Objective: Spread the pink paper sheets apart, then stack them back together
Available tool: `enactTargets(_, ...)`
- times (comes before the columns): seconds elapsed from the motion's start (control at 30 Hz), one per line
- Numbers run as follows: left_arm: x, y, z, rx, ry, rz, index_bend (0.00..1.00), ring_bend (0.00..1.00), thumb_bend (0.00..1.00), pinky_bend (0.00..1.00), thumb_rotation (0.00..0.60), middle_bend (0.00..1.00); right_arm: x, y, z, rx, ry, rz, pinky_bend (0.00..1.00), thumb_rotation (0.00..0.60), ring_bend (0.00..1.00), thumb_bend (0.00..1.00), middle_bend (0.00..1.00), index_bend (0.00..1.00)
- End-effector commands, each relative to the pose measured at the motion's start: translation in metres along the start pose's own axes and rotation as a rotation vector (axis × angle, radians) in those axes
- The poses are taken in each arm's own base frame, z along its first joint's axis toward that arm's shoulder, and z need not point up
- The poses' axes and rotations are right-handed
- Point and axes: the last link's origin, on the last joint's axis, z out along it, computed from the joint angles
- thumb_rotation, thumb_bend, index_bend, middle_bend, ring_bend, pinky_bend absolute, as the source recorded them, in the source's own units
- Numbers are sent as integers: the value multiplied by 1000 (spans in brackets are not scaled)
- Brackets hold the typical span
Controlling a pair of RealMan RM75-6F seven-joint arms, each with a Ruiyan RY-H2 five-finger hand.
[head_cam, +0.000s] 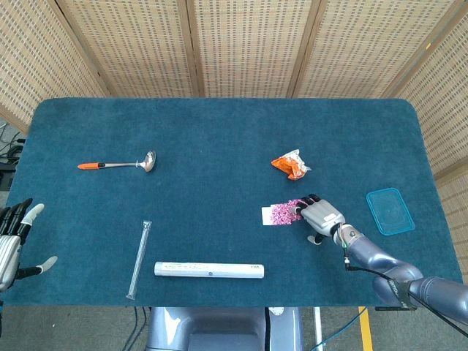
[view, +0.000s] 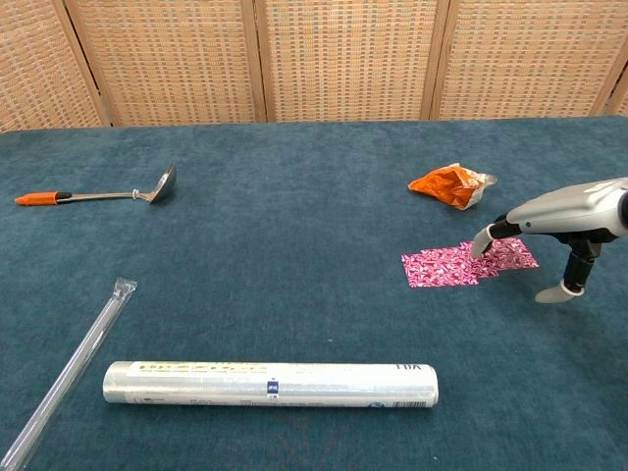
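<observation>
The pink patterned paper sheets (view: 454,264) lie overlapped in a short row on the blue cloth at the right, partly fanned out. My right hand (view: 552,218) reaches over them from the right with its fingers bent down. Its fingertips (view: 481,244) sit on or just above the middle of the row, and its thumb points down to the cloth. In the head view the right hand (head_cam: 319,215) covers the right part of the sheets (head_cam: 277,213). My left hand (head_cam: 12,246) hovers open off the table's front left corner, holding nothing.
An orange crumpled packet (head_cam: 290,164) lies just beyond the sheets. A blue plastic lid (head_cam: 389,211) sits at the right edge. A roll of wrap (head_cam: 209,270) and a clear tube (head_cam: 138,258) lie near the front, and a ladle (head_cam: 121,164) at the left.
</observation>
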Motion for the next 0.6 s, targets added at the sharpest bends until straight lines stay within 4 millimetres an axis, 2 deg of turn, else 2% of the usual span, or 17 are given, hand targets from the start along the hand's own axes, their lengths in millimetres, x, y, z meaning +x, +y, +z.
enactTargets(0.03, 0, 0, 0, -1, 0, -1, 90, 0, 0, 0, 573, 0, -2, 2, -1, -8, -2, -4, 0, 600, 0, 363, 151, 141)
enactTargets(0.6, 1, 2, -1, -6, 5, 3, 90, 0, 0, 0, 572, 0, -11, 26, -14, -77, -13, -8, 0, 600, 0, 363, 151, 141)
